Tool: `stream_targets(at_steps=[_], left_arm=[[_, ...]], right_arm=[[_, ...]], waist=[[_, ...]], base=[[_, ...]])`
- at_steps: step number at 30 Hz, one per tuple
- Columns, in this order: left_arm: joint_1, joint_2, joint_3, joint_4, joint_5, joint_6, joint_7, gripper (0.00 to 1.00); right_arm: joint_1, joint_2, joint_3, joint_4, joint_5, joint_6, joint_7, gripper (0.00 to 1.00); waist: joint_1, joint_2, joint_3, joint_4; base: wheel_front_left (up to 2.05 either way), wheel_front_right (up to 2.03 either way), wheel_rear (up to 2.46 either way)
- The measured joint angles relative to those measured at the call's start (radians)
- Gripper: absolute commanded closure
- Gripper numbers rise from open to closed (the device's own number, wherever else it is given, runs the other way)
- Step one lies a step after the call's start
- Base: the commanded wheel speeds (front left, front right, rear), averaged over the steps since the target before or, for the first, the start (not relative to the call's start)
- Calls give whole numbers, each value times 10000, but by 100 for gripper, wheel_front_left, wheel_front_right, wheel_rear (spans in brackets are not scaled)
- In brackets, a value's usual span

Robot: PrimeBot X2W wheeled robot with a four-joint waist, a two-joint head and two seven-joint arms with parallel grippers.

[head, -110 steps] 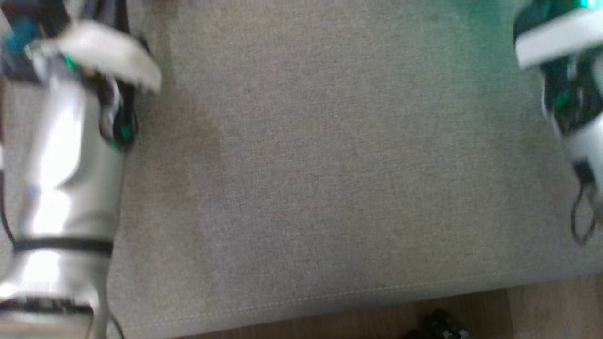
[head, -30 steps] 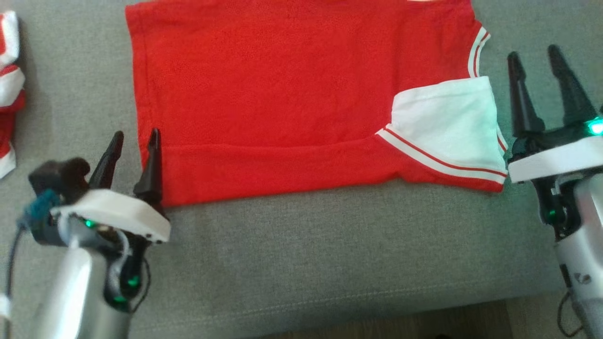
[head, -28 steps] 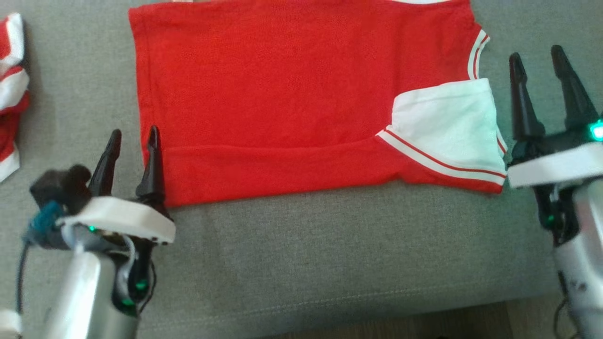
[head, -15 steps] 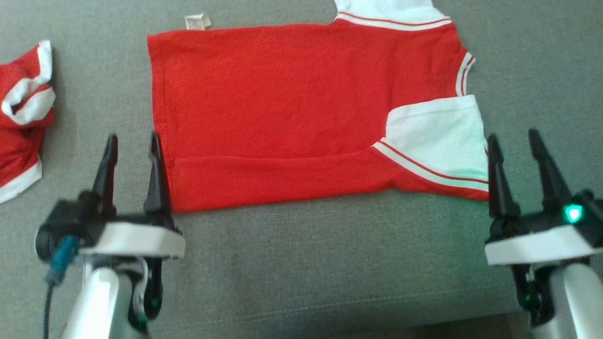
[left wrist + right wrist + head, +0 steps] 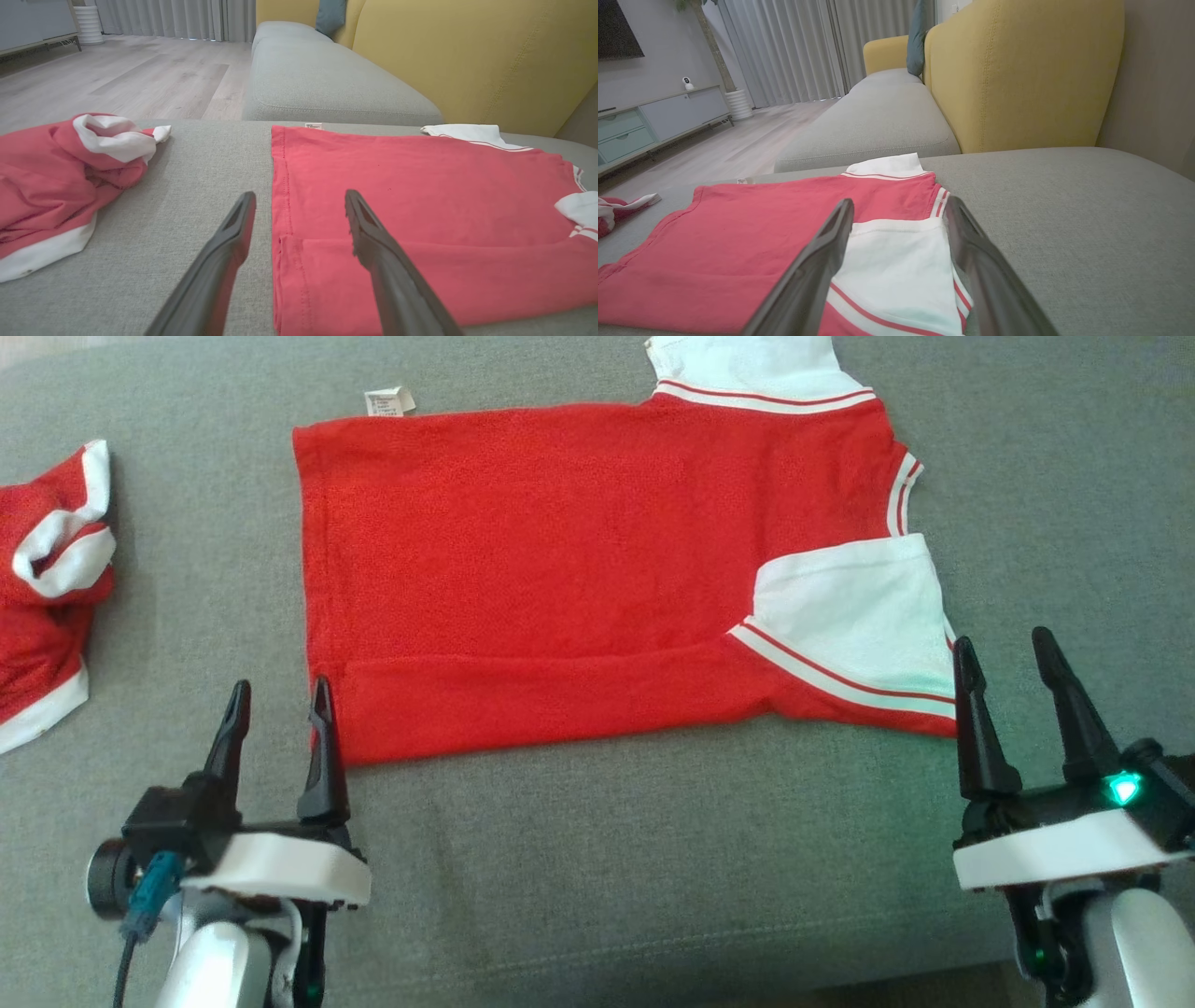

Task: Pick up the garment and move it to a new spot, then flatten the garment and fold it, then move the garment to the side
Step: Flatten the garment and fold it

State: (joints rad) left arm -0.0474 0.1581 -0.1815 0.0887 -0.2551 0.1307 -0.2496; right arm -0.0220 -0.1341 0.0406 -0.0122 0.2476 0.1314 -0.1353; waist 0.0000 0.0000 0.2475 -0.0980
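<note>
Now spread flat on the grey sofa seat point(image 5: 653, 859): a red shirt point(image 5: 560, 569). Near strip folded up onto the body, near white sleeve point(image 5: 850, 607) folded in over the red beside the striped neck. Far sleeve point(image 5: 747, 364) sticking out past the shirt's far edge, and a small label point(image 5: 387, 401) poking out at its far hem corner. Off the shirt's hem end, well apart from it, a second red-and-white garment point(image 5: 42, 569) lying crumpled.

Left gripper point(image 5: 280, 684) at the shirt's near hem corner, jaws apart and holding nothing. Right gripper point(image 5: 1003, 637) just beside the shirt's near neck-end corner, by the folded sleeve, jaws likewise apart and empty.

From the head, looking down: the shirt's whole outline, with both grippers at its two near corners.

From the left wrist, looking low along the seat: the hem line running up between the two jaws, one jaw over red cloth and the other over bare grey. Cannot tell whether either touches. Beyond the shirt, a yellow backrest point(image 5: 467, 60), a wood floor point(image 5: 117, 79) and grey curtains point(image 5: 177, 18).

From the right wrist: the white sleeve between the jaws. Past the shirt, a teal cushion point(image 5: 917, 42) and a pale low cabinet point(image 5: 654, 121).
</note>
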Motion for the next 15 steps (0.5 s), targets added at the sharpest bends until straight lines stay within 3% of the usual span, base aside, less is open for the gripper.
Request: stream_targets(at_steps=[6,15], left_arm=[[-17,-38,23,255,0,-44,0,0],[-158,-337,17,1471,-397,-253,36,0]], right_arm=[[-12,-4,13,73,207,0,238,0],[-35,-222,-284,1473,522,0,1340,0]], waist=[[0,0,46,25],[0,0,410,181]], base=[[0,0,0],[0,0,0]])
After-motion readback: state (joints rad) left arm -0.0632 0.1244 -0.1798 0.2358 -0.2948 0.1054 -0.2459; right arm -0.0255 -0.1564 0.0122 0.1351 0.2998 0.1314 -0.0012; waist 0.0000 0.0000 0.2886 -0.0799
